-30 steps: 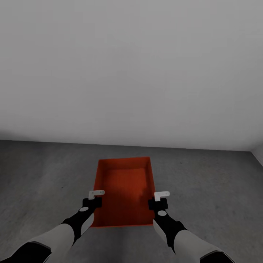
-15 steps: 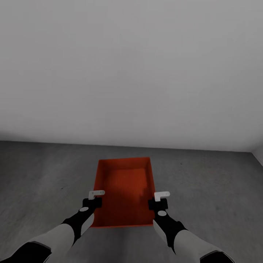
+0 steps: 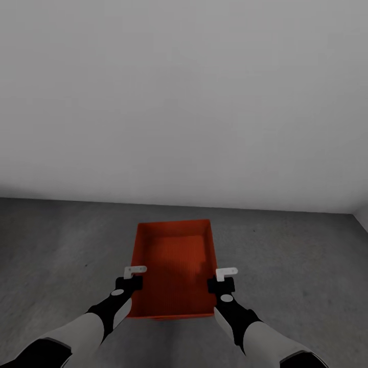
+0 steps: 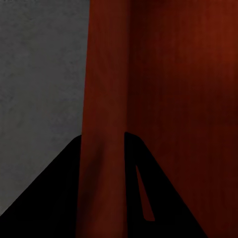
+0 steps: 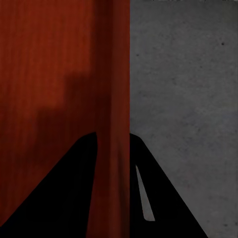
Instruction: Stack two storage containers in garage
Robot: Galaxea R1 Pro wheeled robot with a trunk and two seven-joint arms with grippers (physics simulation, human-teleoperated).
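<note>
Bin (image 3: 174,266): open top up, long axis running away from robot. Left gripper (image 3: 134,276) and right gripper (image 3: 223,279) each clamp a side wall above the floor (image 3: 296,255).

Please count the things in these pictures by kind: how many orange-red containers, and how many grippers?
Orange-red storage container: 1 seen, though a thin orange edge below its near wall may be a second one under it.
Grippers: 2, the left gripper and the right gripper, each clamped on a side wall.
Total: 3
</note>
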